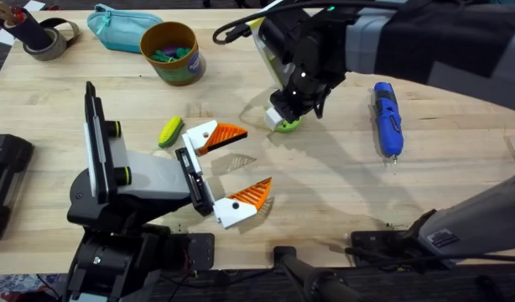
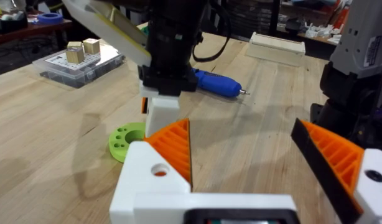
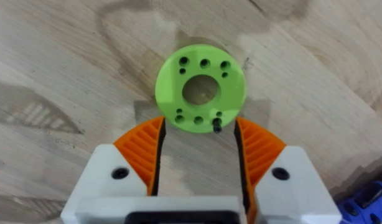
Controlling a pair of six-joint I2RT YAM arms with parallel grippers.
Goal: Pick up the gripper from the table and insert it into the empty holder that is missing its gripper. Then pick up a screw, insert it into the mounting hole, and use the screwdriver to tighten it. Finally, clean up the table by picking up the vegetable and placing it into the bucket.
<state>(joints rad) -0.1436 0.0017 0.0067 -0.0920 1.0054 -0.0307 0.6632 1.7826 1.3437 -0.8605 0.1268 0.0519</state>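
Overhead view: right gripper (image 1: 284, 117) parted narrowly over green disc (image 1: 286, 126), left gripper (image 1: 232, 168) wide at its seven o'clock.

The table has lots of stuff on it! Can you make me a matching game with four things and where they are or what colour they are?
Things:
1. screwdriver
2. vegetable
3. bucket
4. green disc

Clues:
A. round, with holes, below the right gripper
B. blue, lying on the table
C. ochre-yellow, beside the teal pouch
D. yellow and green, by the left gripper

Pairs: 1-B, 2-D, 3-C, 4-A
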